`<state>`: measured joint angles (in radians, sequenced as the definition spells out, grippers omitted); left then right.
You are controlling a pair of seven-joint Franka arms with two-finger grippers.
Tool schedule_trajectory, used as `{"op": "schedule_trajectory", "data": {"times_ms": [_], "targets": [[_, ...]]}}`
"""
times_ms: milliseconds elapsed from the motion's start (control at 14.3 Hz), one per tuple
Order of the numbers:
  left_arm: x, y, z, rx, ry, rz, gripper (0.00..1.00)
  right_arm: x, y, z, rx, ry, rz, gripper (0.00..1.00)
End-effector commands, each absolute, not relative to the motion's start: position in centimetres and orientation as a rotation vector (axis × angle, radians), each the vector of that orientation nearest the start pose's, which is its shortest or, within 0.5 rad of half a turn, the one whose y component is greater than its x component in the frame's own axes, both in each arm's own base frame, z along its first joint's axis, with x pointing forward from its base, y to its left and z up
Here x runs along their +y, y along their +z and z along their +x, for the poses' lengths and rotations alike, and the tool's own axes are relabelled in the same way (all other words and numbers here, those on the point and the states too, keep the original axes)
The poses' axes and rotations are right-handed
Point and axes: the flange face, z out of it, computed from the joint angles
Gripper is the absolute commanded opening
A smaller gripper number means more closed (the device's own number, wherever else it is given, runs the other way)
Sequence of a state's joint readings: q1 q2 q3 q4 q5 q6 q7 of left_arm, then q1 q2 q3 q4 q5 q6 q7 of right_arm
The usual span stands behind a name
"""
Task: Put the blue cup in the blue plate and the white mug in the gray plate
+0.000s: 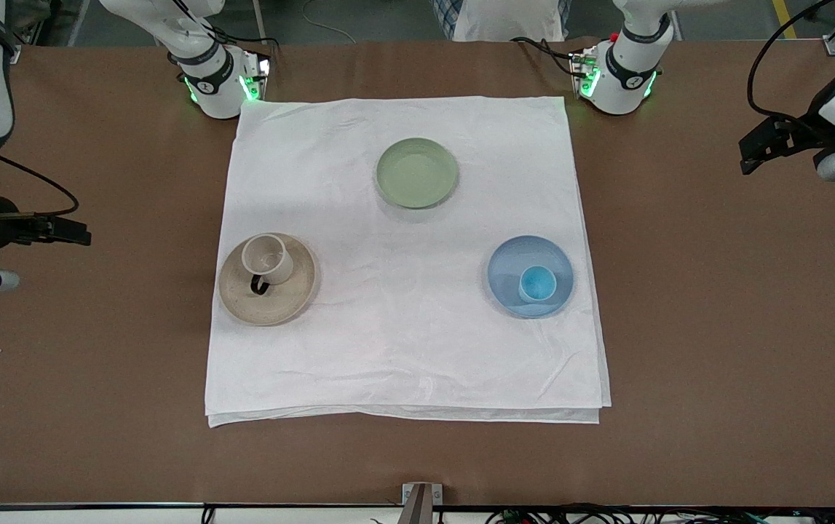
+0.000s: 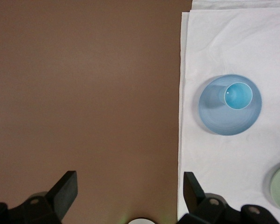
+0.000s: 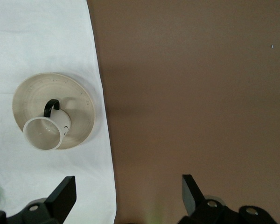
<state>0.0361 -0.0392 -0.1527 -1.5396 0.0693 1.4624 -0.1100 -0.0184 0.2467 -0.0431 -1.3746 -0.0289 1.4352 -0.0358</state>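
both claws hang spread and empty over bare tabletop, the left claw (image 2: pixel 130 196) by its end edge, the right claw (image 3: pixel 129 198) by the other, while the blue cup (image 1: pixel 537 283) sits in the blue plate (image 1: pixel 512 262) and the white mug (image 1: pixel 267 257) in the gray plate (image 1: pixel 279 306), so i'd judge nothing remains.

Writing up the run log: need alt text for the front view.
White mug stands on the gray plate and blue cup on the blue plate, both on a white cloth; a green plate sits bare. Both claws, left and right, wait over bare table.
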Motion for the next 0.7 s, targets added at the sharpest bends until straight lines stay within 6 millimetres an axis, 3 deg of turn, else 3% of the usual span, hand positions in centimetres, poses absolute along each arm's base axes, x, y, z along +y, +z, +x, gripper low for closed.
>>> {"op": "schedule_trajectory", "data": {"times_ms": [0,209,419,628], "targets": [[-6.0,65.2,52.3,0.03,0.043,-3.093,1.0,-3.9,56.6,61.4,0.021,0.296,-3.167,1.0],[-5.7,65.2,52.5,0.023,0.041,-3.095,1.0,-2.8,57.0,60.1,0.008,0.396,-3.14,1.0],[-5.7,65.1,52.5,0.024,0.044,-3.097,1.0,-3.1,58.2,58.2,0.019,0.407,-3.095,1.0],[-5.5,65.1,52.5,0.019,0.042,-3.096,1.0,-3.0,59.0,54.7,0.016,0.331,-3.105,1.0]]}}
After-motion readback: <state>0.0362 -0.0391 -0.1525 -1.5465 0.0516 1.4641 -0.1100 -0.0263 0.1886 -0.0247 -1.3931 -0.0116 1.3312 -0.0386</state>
